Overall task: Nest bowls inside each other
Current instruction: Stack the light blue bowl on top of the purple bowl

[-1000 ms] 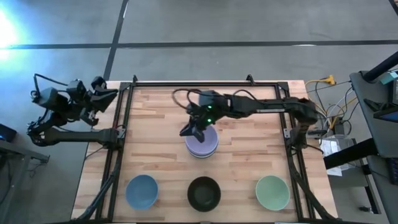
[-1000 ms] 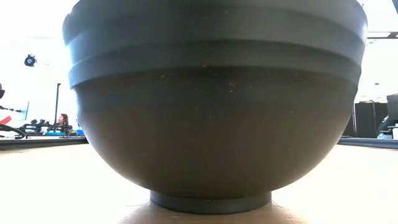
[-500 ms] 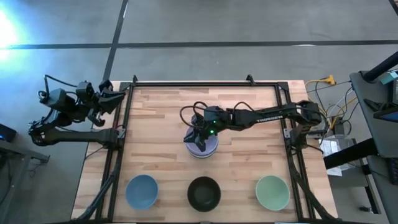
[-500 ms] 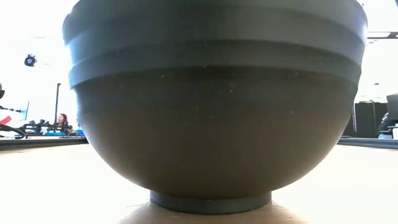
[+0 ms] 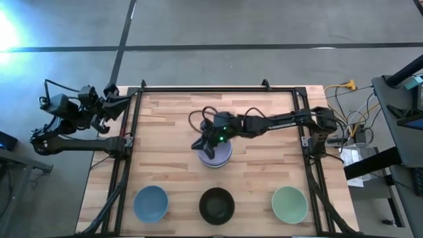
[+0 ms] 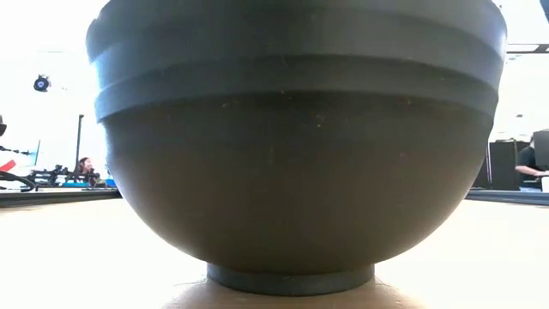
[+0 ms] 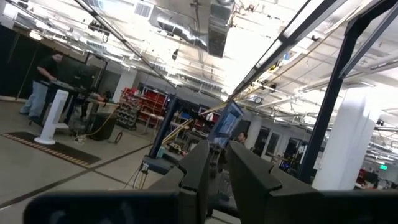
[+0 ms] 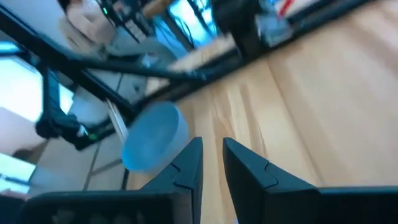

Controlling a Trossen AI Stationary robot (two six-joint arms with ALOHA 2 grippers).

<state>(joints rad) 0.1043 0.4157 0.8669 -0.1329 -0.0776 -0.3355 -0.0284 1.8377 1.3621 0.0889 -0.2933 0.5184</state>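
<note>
L gripper (image 5: 114, 99) parked off the table's left edge, fingers (image 7: 202, 168) nearly together, empty. Blue bowl (image 5: 151, 202), black bowl (image 5: 217, 205), pale green bowl (image 5: 289, 203) sit loose, well apart from either gripper. R gripper (image 5: 206, 140) above the stack (image 5: 215, 156), fingers (image 8: 188, 163) close together, empty. Judging: stack partly built, 3 left.

My pale butcher-block wooden table (image 5: 165, 132) looks smooth and matt; the round black bowl (image 6: 296, 146) near its front edge is matt (faintly speckled), seemingly plastic.
</note>
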